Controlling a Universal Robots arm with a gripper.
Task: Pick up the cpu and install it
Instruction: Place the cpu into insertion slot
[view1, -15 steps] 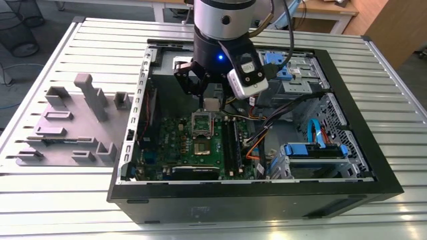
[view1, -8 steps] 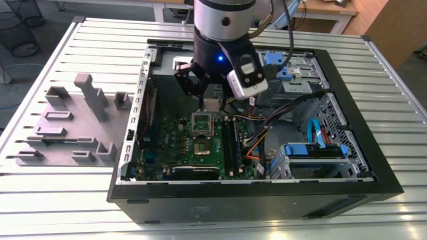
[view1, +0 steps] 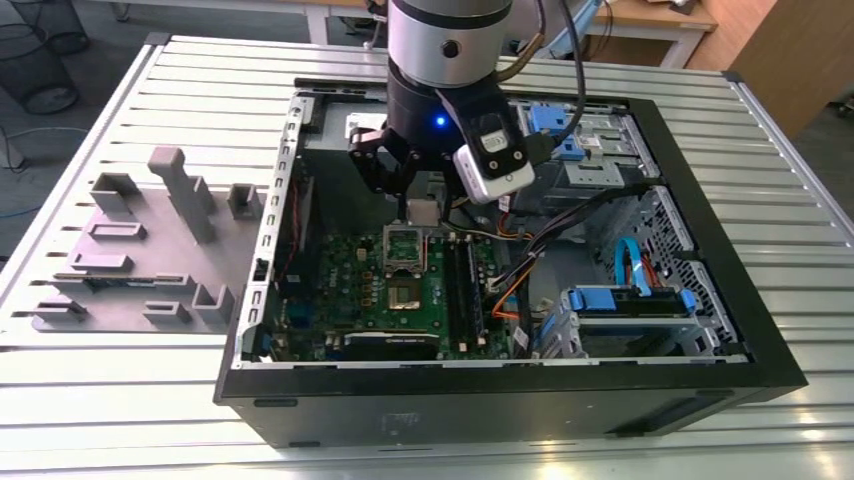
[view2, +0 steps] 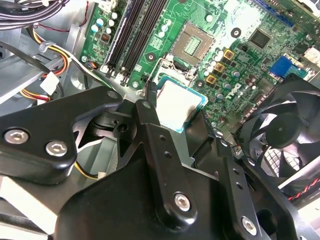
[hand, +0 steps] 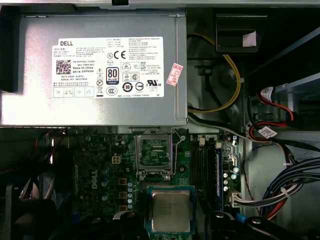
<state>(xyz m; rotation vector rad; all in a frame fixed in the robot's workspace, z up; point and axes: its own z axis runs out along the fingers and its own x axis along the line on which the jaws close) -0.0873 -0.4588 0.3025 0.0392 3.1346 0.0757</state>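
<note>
The cpu (view2: 176, 104), a small square chip with a silvery top and teal rim, hangs level above the green motherboard (view2: 250, 65). My gripper (view2: 175, 109) is shut on it, one black finger (view2: 148, 95) at each side. In the first wrist view the cpu (hand: 170, 210) sits a short way off from the open socket (hand: 152, 152), whose metal frame is swung up. In the exterior view my gripper (view1: 416, 205) hovers inside the open computer case (view1: 534, 390), just behind the raised socket frame (view1: 404, 247) and the socket (view1: 404, 295).
A grey power-supply box (hand: 100, 70) lies beyond the socket. Memory slots (view2: 135, 30) and cable bundles (hand: 285, 185) flank it, and a black fan (view2: 285, 130) stands close to the gripper. Grey fixture blocks (view1: 147, 250) rest on the slatted table at the exterior view's left.
</note>
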